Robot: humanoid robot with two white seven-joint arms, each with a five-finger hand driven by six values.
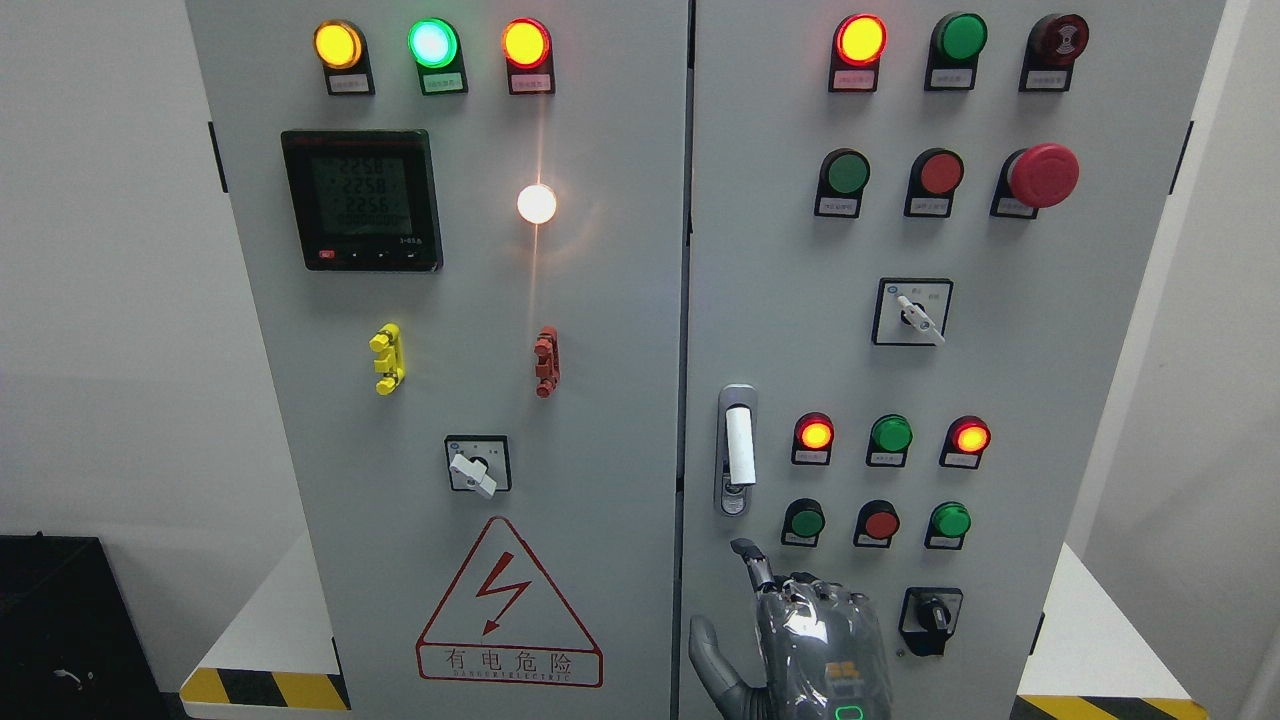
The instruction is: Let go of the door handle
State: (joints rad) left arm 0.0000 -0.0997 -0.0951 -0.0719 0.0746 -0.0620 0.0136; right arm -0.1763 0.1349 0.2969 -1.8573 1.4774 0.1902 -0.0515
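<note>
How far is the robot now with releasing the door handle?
Done, it seems: the handle is free, and nothing touches it. In hand: the right hand sits below the handle, apart from it, index finger extended and holding nothing. Left: perhaps only lowering the arm. The left hand is out of view.

cabinet (600, 300): painted metal, grey, smooth, slightly matt
handle (739, 445): white grip, looks plastic; shiny metal plate
hand (800, 640): grey, glossy, looks like plastic or metal
buttons (848, 172): glossy plastic
meter (361, 200): black plastic, glossy screen
</note>
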